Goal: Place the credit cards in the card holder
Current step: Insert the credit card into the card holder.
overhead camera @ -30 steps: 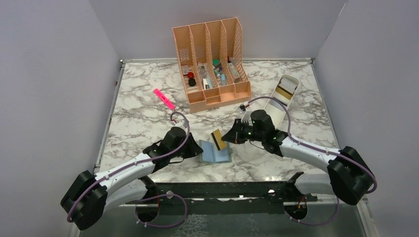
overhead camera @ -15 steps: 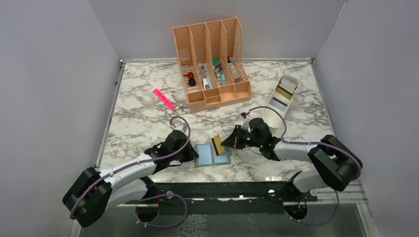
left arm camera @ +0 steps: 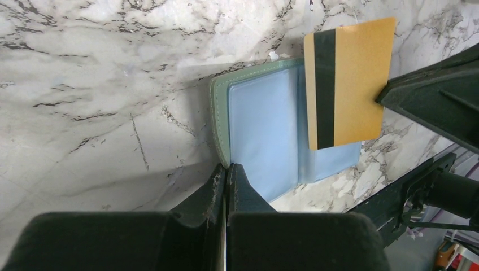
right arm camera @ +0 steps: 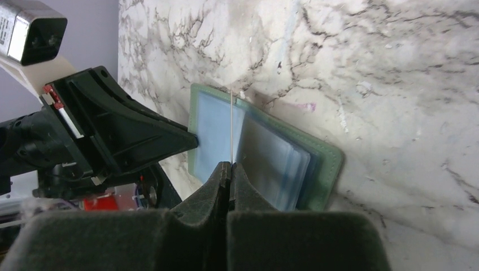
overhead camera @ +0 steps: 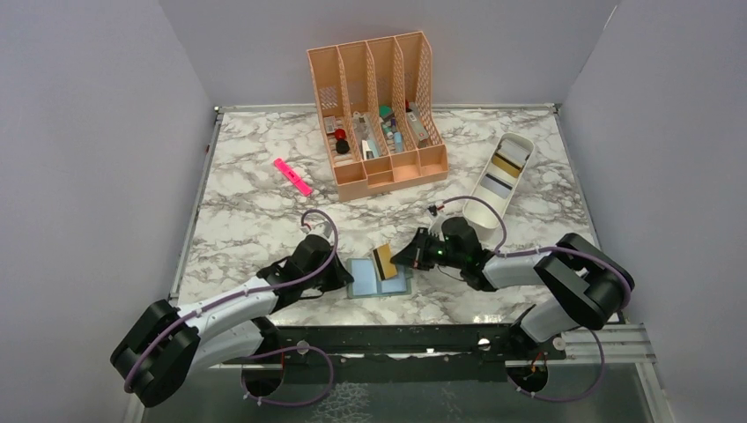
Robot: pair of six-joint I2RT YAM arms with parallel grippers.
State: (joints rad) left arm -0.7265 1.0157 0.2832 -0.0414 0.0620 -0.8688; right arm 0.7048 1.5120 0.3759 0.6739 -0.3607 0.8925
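Pinches gold card (overhead camera: 383,262) in right gripper (overhead camera: 399,258), on edge over the open holder's (overhead camera: 366,278) fold. Presses left gripper (overhead camera: 350,275), fingers together, against holder's left edge. Leaves bare counter (overhead camera: 255,211) left and far; near edge close.

Both arms reach low and forward over the white marble-pattern tabletop (overhead camera: 255,203), converging near its front centre. On the left pincer (overhead camera: 343,274) (left arm camera: 227,169), the fingers are pressed together with the tips angled down. The right pincer (overhead camera: 398,258) (right arm camera: 230,167) is clamped on one edge of a thin gold card with a black stripe (overhead camera: 384,261) (left arm camera: 356,79).

Peach organizer (overhead camera: 388,175), pink highlighter (overhead camera: 292,176), white tray (overhead camera: 518,141)
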